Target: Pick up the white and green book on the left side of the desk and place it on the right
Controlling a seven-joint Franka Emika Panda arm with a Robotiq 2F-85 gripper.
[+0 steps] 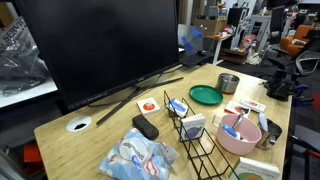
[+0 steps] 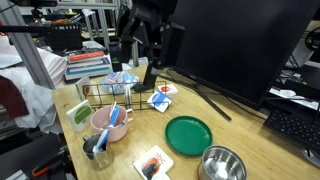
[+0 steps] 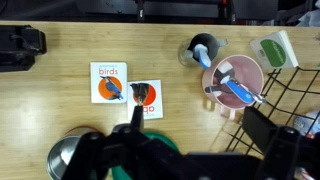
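Note:
The book (image 3: 275,48), white with a green patch, lies at the desk's edge beside the wire rack. It also shows in both exterior views (image 1: 258,172) (image 2: 80,115). The desk (image 1: 105,120) is light wood with a round white grommet (image 1: 78,125). My gripper (image 3: 198,120) is open and empty. It hangs high above the desk (image 2: 148,62), over the area between the picture cards and the pink bowl, well away from the book.
A pink bowl (image 3: 238,80) with a blue utensil, a grey cup (image 3: 203,50) and a black wire rack (image 1: 195,135) stand near the book. Two picture cards (image 3: 125,88), a green plate (image 2: 188,133), a metal bowl (image 2: 222,165), a black case (image 1: 145,127) and a large monitor (image 1: 95,45) share the desk.

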